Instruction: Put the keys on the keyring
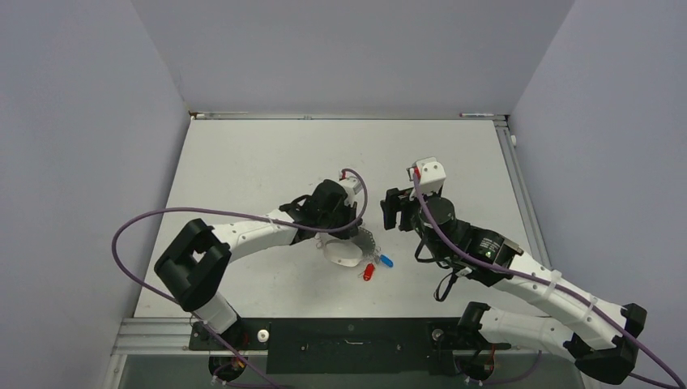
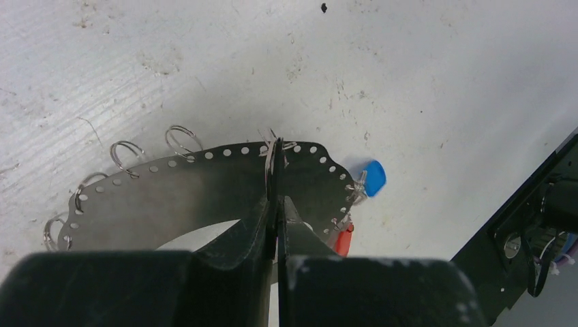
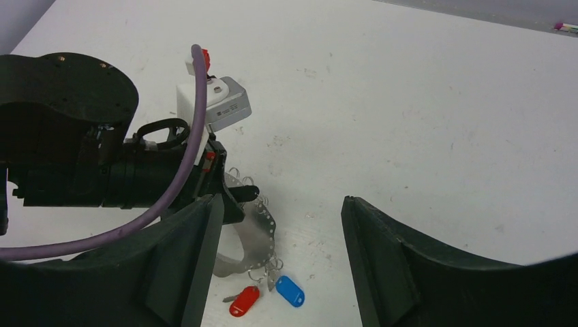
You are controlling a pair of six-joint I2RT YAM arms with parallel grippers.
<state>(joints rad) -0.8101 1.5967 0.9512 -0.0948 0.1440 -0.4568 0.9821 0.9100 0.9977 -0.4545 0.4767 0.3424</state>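
Note:
The keyring is a flat silver crescent plate [image 2: 170, 197] with a row of holes and several small wire split rings [image 2: 183, 139] along its rim. It is at least partly off the table [image 1: 267, 162]. My left gripper [image 2: 275, 170] is shut on its outer rim. It also shows in the top view [image 1: 344, 253] and the right wrist view [image 3: 257, 235]. A blue key [image 2: 373, 177] and a red key [image 2: 344, 238] lie at the plate's end, seemingly hooked to its small rings. They show in the right wrist view, blue [image 3: 290, 291] and red [image 3: 244, 300]. No black key is visible. My right gripper [image 3: 281, 201] is open and empty, raised to the right of the plate.
The left arm's wrist with its purple cable [image 3: 194, 116] fills the left of the right wrist view. A black base rail [image 1: 348, 334] runs along the near edge. Grey walls stand on three sides. A pen [image 1: 478, 115] lies at the far edge.

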